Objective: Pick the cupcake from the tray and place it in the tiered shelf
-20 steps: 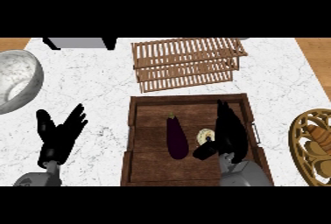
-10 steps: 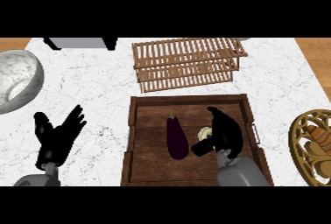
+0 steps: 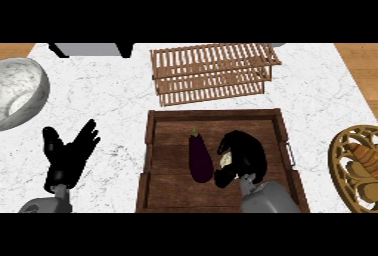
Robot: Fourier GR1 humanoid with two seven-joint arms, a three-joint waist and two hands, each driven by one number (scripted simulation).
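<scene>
Head view: right robot hand (image 3: 244, 152) curled round cupcake (image 3: 225, 159).

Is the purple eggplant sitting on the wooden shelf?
No, the eggplant lies inside the wooden tray, while the tiered shelf stands apart, farther up the counter.

A wooden tray (image 3: 159, 165) sits at the centre of the marbled counter (image 3: 111, 105). Inside it, the right hand (image 3: 242, 156) curls round the cupcake (image 3: 225, 160), only a pale sliver showing. An aubergine (image 3: 199, 157) lies just beside it, toward nine o'clock. The slatted tiered shelf (image 3: 212, 72) stands at twelve o'clock. The left hand (image 3: 68, 152) rests open at eight o'clock. A grey bowl (image 3: 22, 95) sits at ten o'clock and a wicker basket (image 3: 347, 165) at three.
</scene>
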